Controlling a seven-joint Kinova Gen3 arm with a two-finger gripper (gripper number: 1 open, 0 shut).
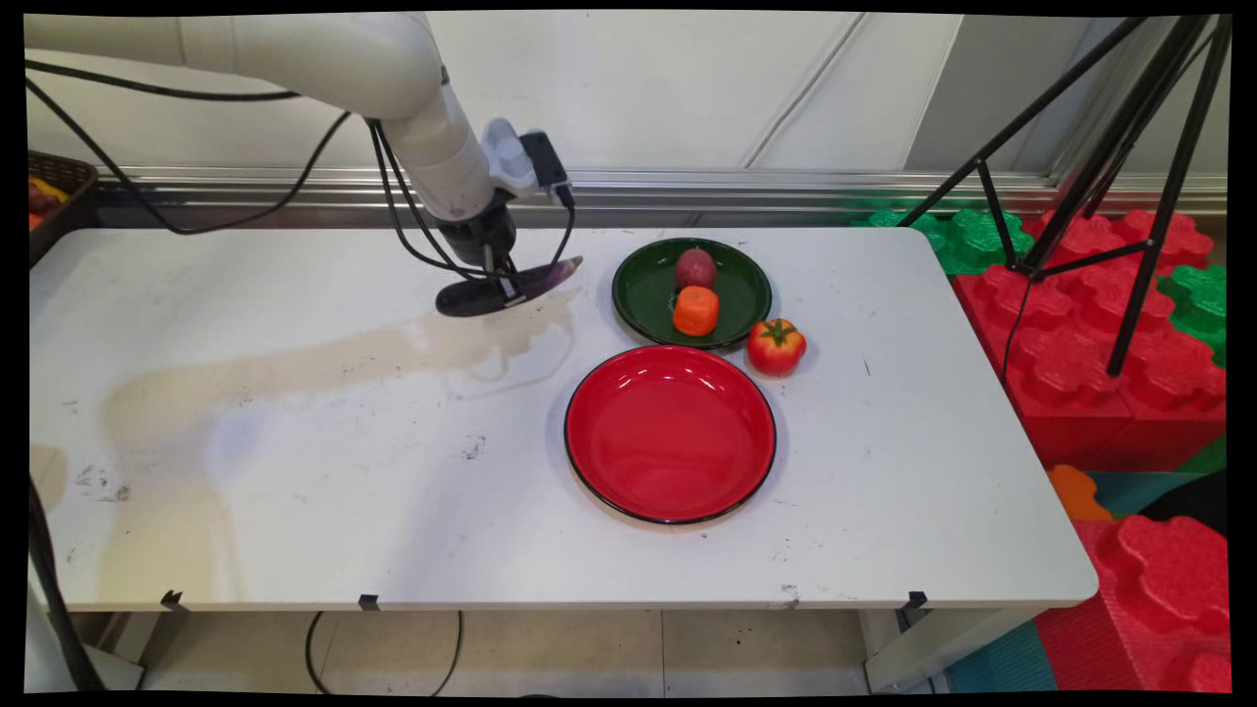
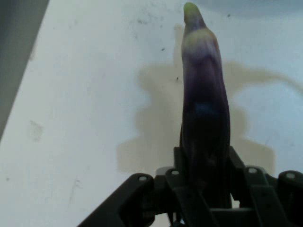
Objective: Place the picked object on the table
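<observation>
My gripper [image 1: 499, 282] is shut on a dark purple eggplant [image 1: 506, 288], which lies level just above the table near its far side. In the hand view the eggplant [image 2: 204, 109] runs up the picture between the fingers, its green stem end at the top, with its shadow on the white table below. To the right stands a green plate [image 1: 650, 295] holding a dark red fruit [image 1: 695, 267] and an orange piece [image 1: 695, 310]. A red plate [image 1: 671, 433] sits empty nearer the front, and a tomato [image 1: 777, 346] stands on the table between the two plates' right sides.
A dark basket [image 1: 54, 201] sits at the far left edge of the table [image 1: 295, 442]. Black tripod legs [image 1: 1129, 196] and red and green foam blocks [image 1: 1110, 334] stand off the table's right side. Black cables hang from the arm.
</observation>
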